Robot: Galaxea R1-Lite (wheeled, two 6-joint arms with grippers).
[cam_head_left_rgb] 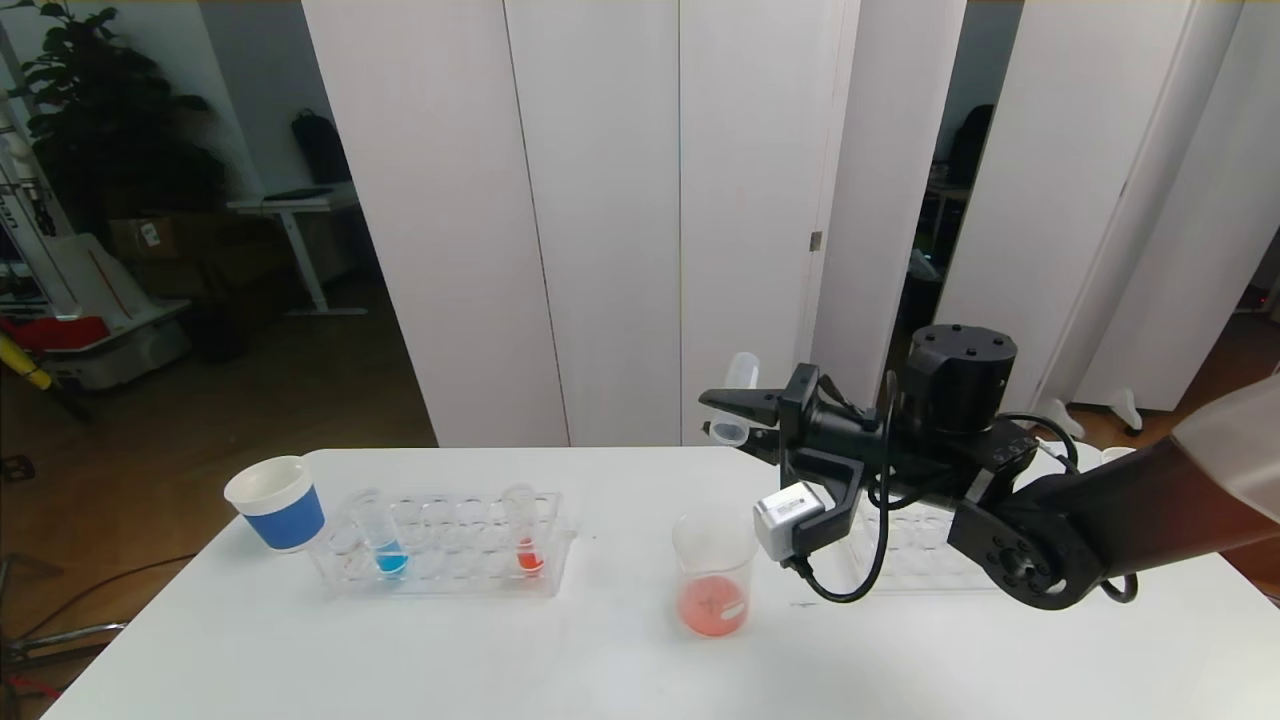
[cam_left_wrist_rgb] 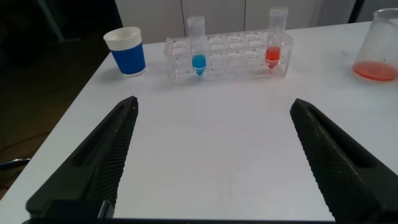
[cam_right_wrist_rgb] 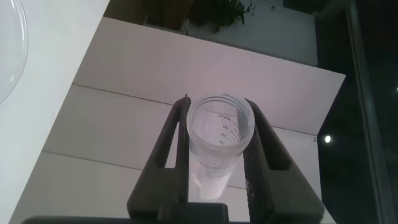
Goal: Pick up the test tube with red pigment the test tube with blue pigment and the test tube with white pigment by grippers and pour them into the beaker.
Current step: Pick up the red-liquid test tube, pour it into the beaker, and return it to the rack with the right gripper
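So my right tool (cam_head_left_rgb: 733, 412) is clamped tight on a slim clear graduated test tube (cam_head_left_rgb: 737, 397), held up above and a bit behind the small clear glass beaker (cam_head_left_rgb: 713, 587), which has orange-red liquid pooled in the bottom. Left tool (cam_left_wrist_rgb: 214, 162) has its jaws spread wide, gripping nothing, hovering over the white worktop (cam_head_left_rgb: 500, 650). Left of the beaker, the clear plastic rack (cam_head_left_rgb: 450, 545) holds the blue-tipped tube (cam_head_left_rgb: 385, 540) and an orange-red-tipped tube (cam_head_left_rgb: 524, 540).

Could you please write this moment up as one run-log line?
right gripper: shut on test tube, raised behind beaker | left gripper: open, low over table | beaker: pink-red liquid
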